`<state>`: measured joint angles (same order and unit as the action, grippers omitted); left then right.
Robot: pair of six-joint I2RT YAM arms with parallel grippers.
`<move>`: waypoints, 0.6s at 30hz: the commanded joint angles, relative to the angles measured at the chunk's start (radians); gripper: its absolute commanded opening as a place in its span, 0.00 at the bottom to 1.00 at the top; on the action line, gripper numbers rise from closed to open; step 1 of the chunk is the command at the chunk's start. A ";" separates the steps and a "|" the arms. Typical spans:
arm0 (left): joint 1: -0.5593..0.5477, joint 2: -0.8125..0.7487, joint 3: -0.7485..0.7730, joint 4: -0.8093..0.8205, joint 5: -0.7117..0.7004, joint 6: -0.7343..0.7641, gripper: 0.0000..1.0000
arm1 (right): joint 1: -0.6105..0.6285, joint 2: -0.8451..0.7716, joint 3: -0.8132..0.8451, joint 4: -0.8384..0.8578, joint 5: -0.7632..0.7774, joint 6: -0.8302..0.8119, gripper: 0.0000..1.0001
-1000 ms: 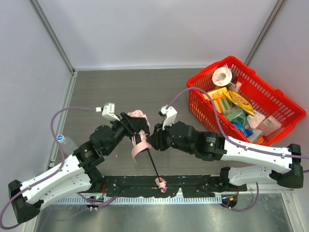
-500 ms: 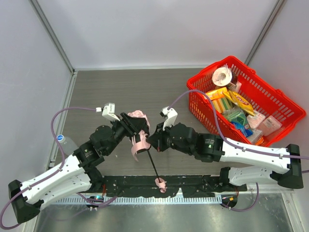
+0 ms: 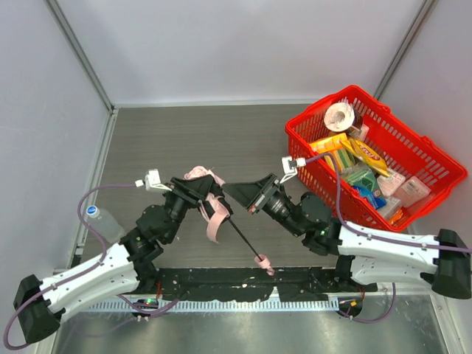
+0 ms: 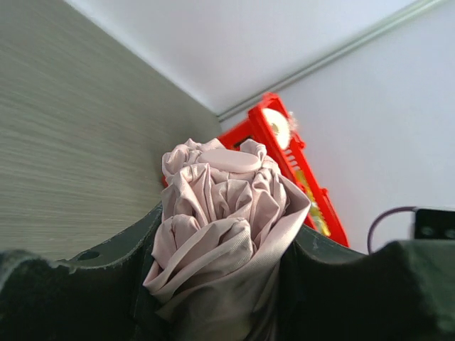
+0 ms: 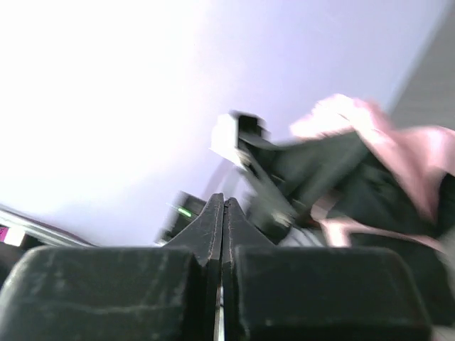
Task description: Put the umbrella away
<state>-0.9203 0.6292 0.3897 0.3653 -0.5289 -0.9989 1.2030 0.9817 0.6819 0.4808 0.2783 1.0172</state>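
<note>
- My left fingers (image 3: 202, 190) are clamped around the umbrella (image 4: 220, 213), whose bunched pink canopy bulges past their tips.
- Its black shaft (image 3: 242, 237) slants away behind them to the handle (image 3: 264, 264).
- My right fingers (image 5: 222, 227) are pressed tightly together, near the canopy.

a: how many umbrellas?
b: one umbrella (image 4: 220, 213), pale pink, with one black shaft (image 3: 245, 240) and one small pink handle (image 3: 265, 265).
a: and arms?
b: two. one left arm (image 3: 88, 269), one right arm (image 3: 383, 240), one pair of jaws on each, and one purple cable apiece.
a: baskets?
b: one red basket (image 3: 306, 166). inside it, one roll of tape (image 3: 339, 116). the boxes and packets are piled too thick to count.
a: anything else by the tabletop (image 3: 184, 140)?
b: one clear bottle (image 3: 94, 217) with one blue cap.
</note>
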 commanded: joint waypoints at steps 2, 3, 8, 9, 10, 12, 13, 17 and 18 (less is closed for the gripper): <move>0.005 0.095 0.021 0.271 -0.100 -0.020 0.00 | -0.049 0.159 0.001 0.662 -0.036 0.207 0.01; 0.005 0.110 0.023 0.306 -0.095 -0.011 0.00 | -0.049 0.179 0.048 0.668 -0.053 0.199 0.01; 0.005 0.095 0.098 0.219 -0.071 0.091 0.00 | -0.023 0.118 0.347 -0.275 0.009 -0.160 0.01; 0.005 0.084 0.101 0.183 -0.082 0.092 0.00 | -0.023 0.117 0.373 -0.377 0.044 -0.184 0.02; 0.005 0.066 0.100 0.154 -0.100 0.082 0.00 | -0.023 0.098 0.361 -0.521 0.088 -0.204 0.04; 0.005 0.040 0.101 0.095 -0.152 0.048 0.00 | -0.023 0.053 0.294 -0.593 0.081 -0.232 0.13; 0.005 0.026 0.110 0.051 -0.196 -0.008 0.00 | -0.023 0.029 0.234 -0.596 0.062 -0.244 0.21; 0.005 0.018 0.103 0.101 -0.220 -0.102 0.00 | -0.029 -0.106 0.105 -0.587 0.091 -0.189 0.54; 0.006 0.023 0.101 0.131 -0.212 -0.118 0.00 | -0.036 -0.153 0.094 -0.593 0.135 -0.160 0.61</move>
<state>-0.9184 0.6548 0.4522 0.4011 -0.6739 -1.0176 1.1778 0.9291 0.8543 0.0483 0.3031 0.8497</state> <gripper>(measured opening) 0.482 0.465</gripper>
